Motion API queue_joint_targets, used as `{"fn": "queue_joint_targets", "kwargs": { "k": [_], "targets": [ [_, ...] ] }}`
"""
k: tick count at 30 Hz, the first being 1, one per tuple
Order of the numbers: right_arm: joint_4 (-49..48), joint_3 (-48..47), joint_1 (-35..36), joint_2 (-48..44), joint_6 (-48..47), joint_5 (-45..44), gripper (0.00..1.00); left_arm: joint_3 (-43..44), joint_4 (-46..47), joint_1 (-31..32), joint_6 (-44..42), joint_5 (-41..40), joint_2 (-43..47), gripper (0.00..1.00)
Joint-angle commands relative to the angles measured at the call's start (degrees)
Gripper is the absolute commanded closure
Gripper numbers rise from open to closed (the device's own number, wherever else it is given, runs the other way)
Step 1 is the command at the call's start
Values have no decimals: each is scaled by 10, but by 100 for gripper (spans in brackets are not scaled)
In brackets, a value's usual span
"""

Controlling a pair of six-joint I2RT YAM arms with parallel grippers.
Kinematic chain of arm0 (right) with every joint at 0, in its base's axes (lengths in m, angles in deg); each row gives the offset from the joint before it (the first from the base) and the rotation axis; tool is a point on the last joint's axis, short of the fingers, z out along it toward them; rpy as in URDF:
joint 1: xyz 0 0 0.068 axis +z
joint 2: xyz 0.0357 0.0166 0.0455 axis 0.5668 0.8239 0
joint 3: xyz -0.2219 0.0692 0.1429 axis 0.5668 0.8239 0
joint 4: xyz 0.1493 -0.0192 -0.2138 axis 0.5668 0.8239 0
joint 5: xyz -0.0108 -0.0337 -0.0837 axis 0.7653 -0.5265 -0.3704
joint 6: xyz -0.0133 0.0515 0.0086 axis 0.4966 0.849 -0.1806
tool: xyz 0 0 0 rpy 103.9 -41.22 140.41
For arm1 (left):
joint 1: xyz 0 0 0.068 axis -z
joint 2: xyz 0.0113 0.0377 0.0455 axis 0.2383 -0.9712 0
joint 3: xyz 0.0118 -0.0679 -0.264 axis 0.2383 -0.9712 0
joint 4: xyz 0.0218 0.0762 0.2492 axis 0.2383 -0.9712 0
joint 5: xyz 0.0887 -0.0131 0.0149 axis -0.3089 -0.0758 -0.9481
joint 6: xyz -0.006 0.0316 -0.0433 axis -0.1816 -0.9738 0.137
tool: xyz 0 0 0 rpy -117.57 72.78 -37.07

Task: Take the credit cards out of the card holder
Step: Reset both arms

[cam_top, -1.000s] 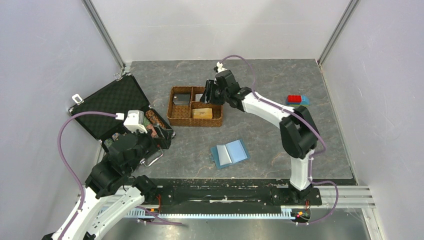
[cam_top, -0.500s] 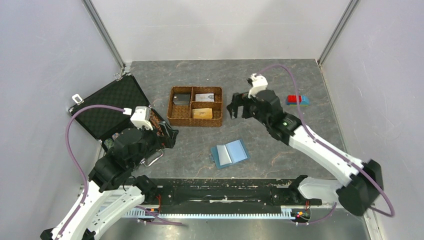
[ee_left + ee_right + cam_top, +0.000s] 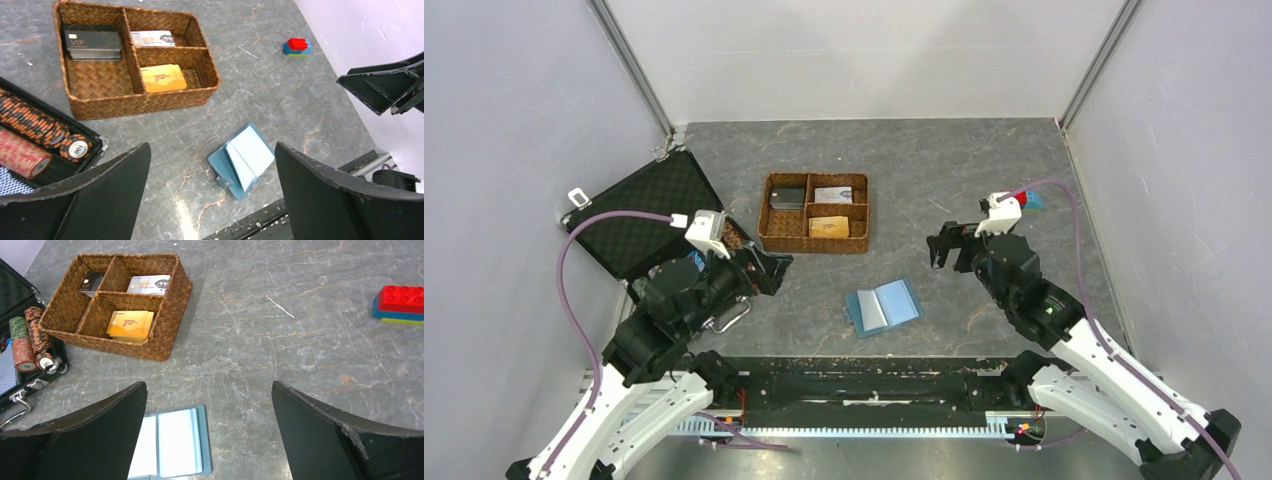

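The light-blue card holder (image 3: pixel 883 307) lies open and flat on the grey table, showing pale sleeves (image 3: pixel 242 159) (image 3: pixel 172 444) with no card visible in them. The credit cards lie in the wicker tray (image 3: pixel 814 247): an orange one (image 3: pixel 828 227) (image 3: pixel 162 78) (image 3: pixel 131 324), a black stack (image 3: pixel 92 41) and a silver one (image 3: pixel 148 284). My left gripper (image 3: pixel 767 268) (image 3: pixel 211 150) hangs open and holds nothing, left of the holder. Above the table, right of the holder, my right gripper (image 3: pixel 949 250) (image 3: pixel 208 385) is also open and holds nothing.
A black foam-lined case (image 3: pixel 639 215) stands open at the left, with striped poker chips (image 3: pixel 30 130) at its near edge. A small red-and-blue brick stack (image 3: pixel 1017 199) (image 3: pixel 400 304) sits at the right. White walls close in the table on three sides.
My right arm has swung back from over the tray's far right compartment to the right of the holder, jaws open. My left gripper has edged slightly rightwards.
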Motion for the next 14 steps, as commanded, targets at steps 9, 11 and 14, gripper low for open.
{"fn": "queue_joint_targets", "kwargs": {
  "k": [9, 11, 14],
  "targets": [
    [-7, 31, 1, -69, 36, -52, 2, -22, 52, -2, 37, 42, -11, 0],
    [-6, 30, 1, -65, 38, -52, 2, -24, 52, -3, 36, 42, -10, 0],
    [-7, 31, 1, -61, 38, -48, 2, -27, 52, -3, 34, 41, -8, 0]
  ]
}}
